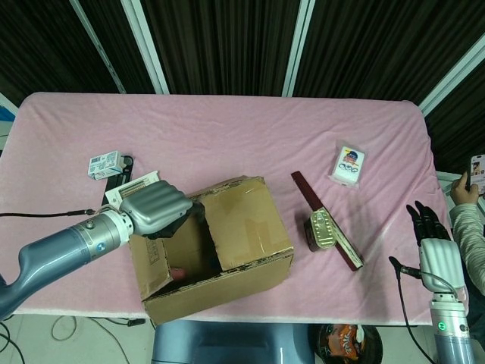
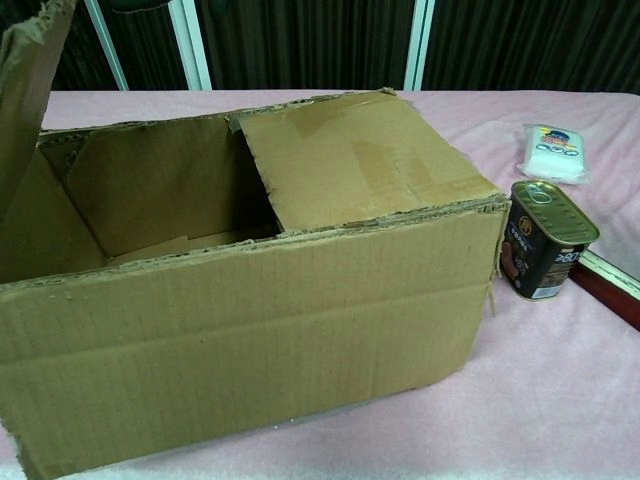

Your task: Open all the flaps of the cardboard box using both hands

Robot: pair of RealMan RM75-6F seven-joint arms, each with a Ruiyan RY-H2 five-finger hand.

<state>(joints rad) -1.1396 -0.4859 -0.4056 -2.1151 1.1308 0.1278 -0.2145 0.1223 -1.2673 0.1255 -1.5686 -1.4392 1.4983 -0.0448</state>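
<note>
The cardboard box (image 1: 220,284) sits at the table's near edge, left of centre. Its left flap (image 1: 150,262) stands raised, almost upright; in the chest view this left flap (image 2: 25,90) rises at the top left corner. My left hand (image 1: 155,208) curls its fingers over that flap's top edge. The right flap (image 1: 246,220) lies flat over the box's right half, also plain in the chest view as the right flap (image 2: 350,160). The box's inside (image 2: 150,200) shows open on the left. My right hand (image 1: 433,246) hangs off the table's right side, fingers straight, holding nothing.
A tin can (image 1: 322,230) stands just right of the box, touching a dark red strip (image 1: 303,189). A white packet (image 1: 348,165) lies further back right. Two small cartons (image 1: 104,164) (image 1: 132,187) lie left of the box. A person's hand with a phone (image 1: 474,178) shows at the right edge.
</note>
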